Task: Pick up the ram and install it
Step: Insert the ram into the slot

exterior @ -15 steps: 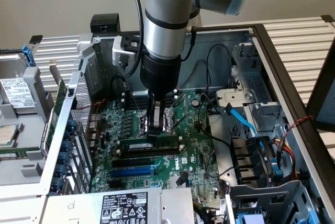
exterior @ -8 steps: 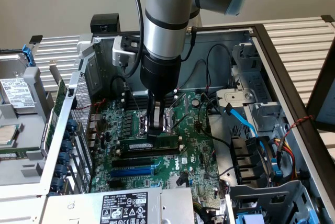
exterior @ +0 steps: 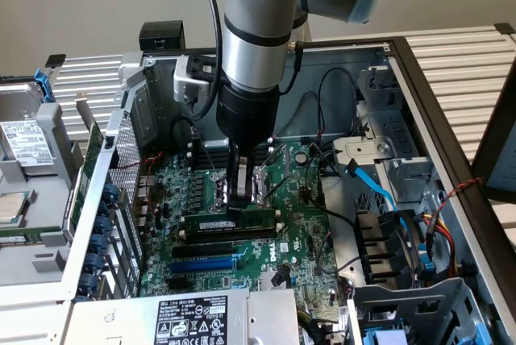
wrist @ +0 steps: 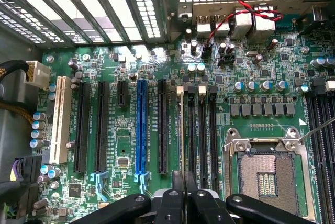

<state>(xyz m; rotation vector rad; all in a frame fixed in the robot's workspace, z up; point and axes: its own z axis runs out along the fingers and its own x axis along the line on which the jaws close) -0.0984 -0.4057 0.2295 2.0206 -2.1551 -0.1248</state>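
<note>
Ram [exterior: 262, 218] stood on edge, pinched at its top between the nearly closed fingers of the gripper [exterior: 242, 206], hanging directly beneath it, low against the motherboard [exterior: 302, 236].

Your tool [exterior: 242, 206], clamping the ram [exterior: 256, 220], stands clear; blue cable [exterior: 371, 184] crowds exterior view's right, perforated cage wall [exterior: 125, 192] left.

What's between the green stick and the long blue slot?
A long black slot lies between the ram and the blue slot, in the exterior view.
</note>
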